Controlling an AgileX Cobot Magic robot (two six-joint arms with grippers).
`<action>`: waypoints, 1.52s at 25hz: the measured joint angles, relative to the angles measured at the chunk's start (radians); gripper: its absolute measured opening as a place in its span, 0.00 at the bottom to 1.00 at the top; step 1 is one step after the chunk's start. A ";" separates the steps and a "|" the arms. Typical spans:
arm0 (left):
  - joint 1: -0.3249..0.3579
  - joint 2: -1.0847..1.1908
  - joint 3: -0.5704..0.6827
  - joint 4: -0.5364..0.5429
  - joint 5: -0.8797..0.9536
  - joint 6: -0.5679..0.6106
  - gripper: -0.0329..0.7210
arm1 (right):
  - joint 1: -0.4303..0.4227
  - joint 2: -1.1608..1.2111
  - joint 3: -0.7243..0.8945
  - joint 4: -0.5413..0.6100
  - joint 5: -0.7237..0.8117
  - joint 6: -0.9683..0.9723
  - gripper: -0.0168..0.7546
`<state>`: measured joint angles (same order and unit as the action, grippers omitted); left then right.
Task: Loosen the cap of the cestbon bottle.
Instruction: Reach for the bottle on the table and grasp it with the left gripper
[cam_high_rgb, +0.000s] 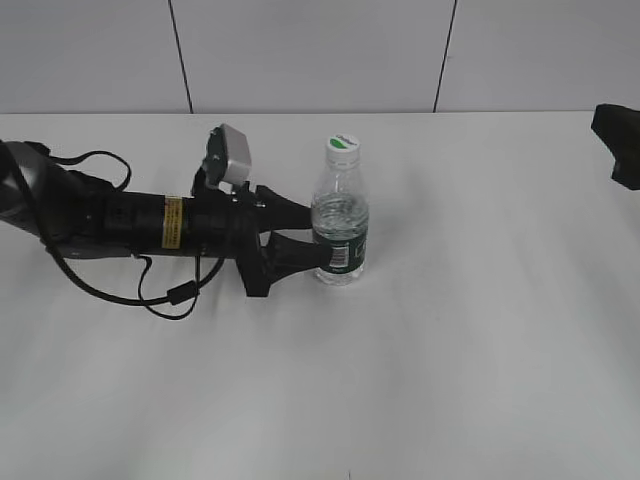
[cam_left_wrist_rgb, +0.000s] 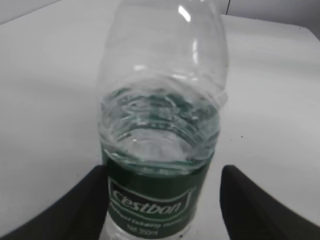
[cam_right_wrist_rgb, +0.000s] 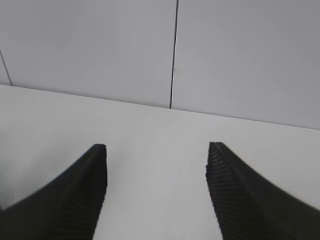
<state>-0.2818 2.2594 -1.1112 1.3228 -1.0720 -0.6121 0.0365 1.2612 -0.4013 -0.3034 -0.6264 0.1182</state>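
The cestbon bottle (cam_high_rgb: 340, 225) stands upright on the white table, clear with a dark green label and part full of water. Its white cap (cam_high_rgb: 342, 145) with a green mark sits on the neck. My left gripper (cam_high_rgb: 316, 236) reaches in from the left and straddles the bottle at label height. In the left wrist view the bottle (cam_left_wrist_rgb: 160, 125) fills the frame between the jaws (cam_left_wrist_rgb: 162, 200); the left finger touches it and a small gap shows at the right finger. The cap is out of that view. My right gripper (cam_right_wrist_rgb: 156, 165) is open and empty, at the exterior view's far right edge (cam_high_rgb: 622, 140).
The left arm and its looping cables (cam_high_rgb: 150, 290) lie across the table's left side. A grey panelled wall (cam_high_rgb: 320, 50) rises behind the table's far edge.
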 joint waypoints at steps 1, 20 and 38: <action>-0.011 0.002 -0.009 -0.004 0.020 0.000 0.61 | 0.000 0.000 0.000 0.000 0.001 0.001 0.65; -0.089 0.062 -0.065 -0.153 0.065 0.003 0.81 | 0.000 0.000 0.000 -0.003 -0.005 0.022 0.65; -0.095 0.062 -0.065 -0.169 0.064 0.007 0.60 | 0.000 0.000 -0.066 -0.047 0.139 0.138 0.65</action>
<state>-0.3769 2.3218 -1.1765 1.1533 -1.0080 -0.6054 0.0365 1.2612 -0.4671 -0.3507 -0.4878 0.2565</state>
